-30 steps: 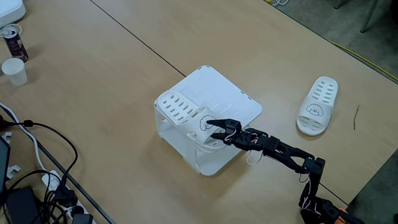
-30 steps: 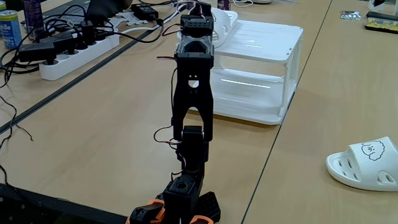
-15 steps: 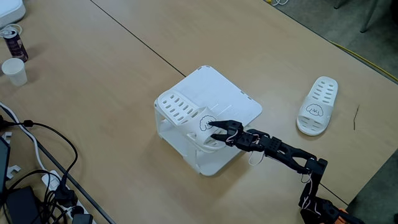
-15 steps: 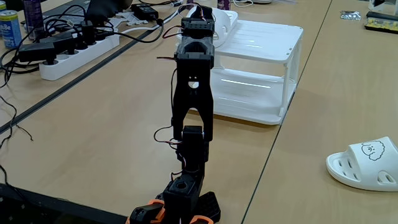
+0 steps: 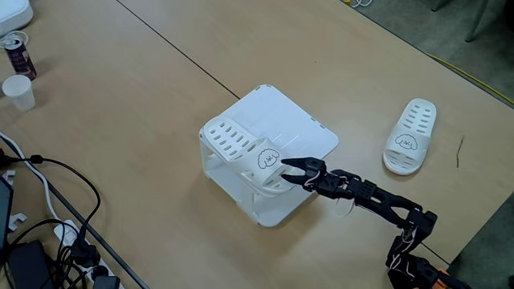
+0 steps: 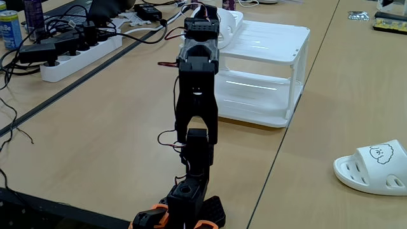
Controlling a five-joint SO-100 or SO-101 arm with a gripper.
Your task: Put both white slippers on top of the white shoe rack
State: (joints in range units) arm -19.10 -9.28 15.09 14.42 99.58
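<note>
White plastic slipper (image 5: 241,148) parked on shoe rack (image 5: 297,128), jaws (image 5: 291,169) spread and empty just beside its puppy-face strap.

Second slipper (image 5: 409,136) lying flat on the wooden table (image 5: 120,96), well apart from the rack, strap toward the near edge in the high fixed view. Probably light, stiff and a bit slick; best pinched across the strap or a side wall, not the slotted insole.
</note>
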